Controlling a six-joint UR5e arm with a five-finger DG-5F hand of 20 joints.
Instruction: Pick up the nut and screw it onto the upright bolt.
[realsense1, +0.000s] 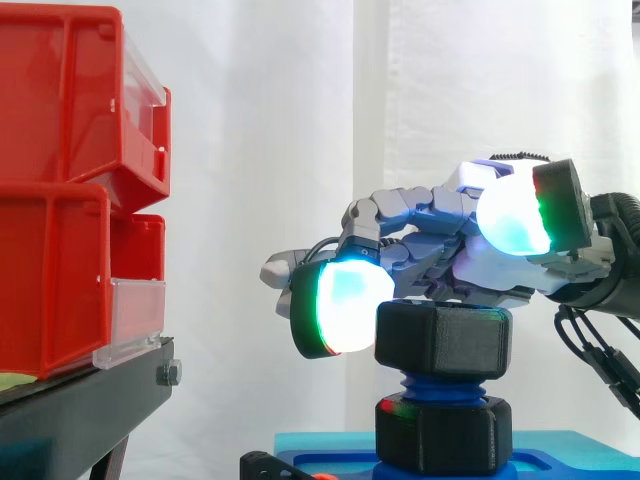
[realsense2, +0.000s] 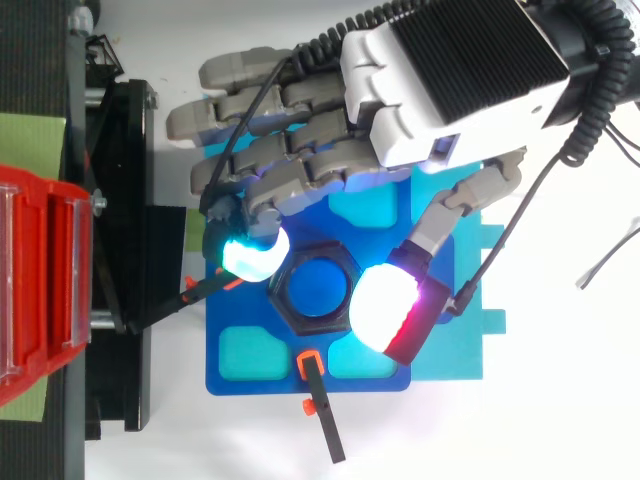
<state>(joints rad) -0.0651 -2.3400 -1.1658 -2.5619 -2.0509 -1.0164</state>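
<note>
We find nut (realsense1: 443, 340) seated on top end of upright bolt (realsense1: 440, 386), above black collar (realsense1: 445, 432), all on blue base (realsense2: 262, 380). We note hand (realsense1: 470, 262) close over nut; cannot tell whether it grips. We judge nut rigid, light, smooth-faced, liable to slip or cross-thread. We advise hold on opposite flats, light squeeze, axis kept vertical.
</note>
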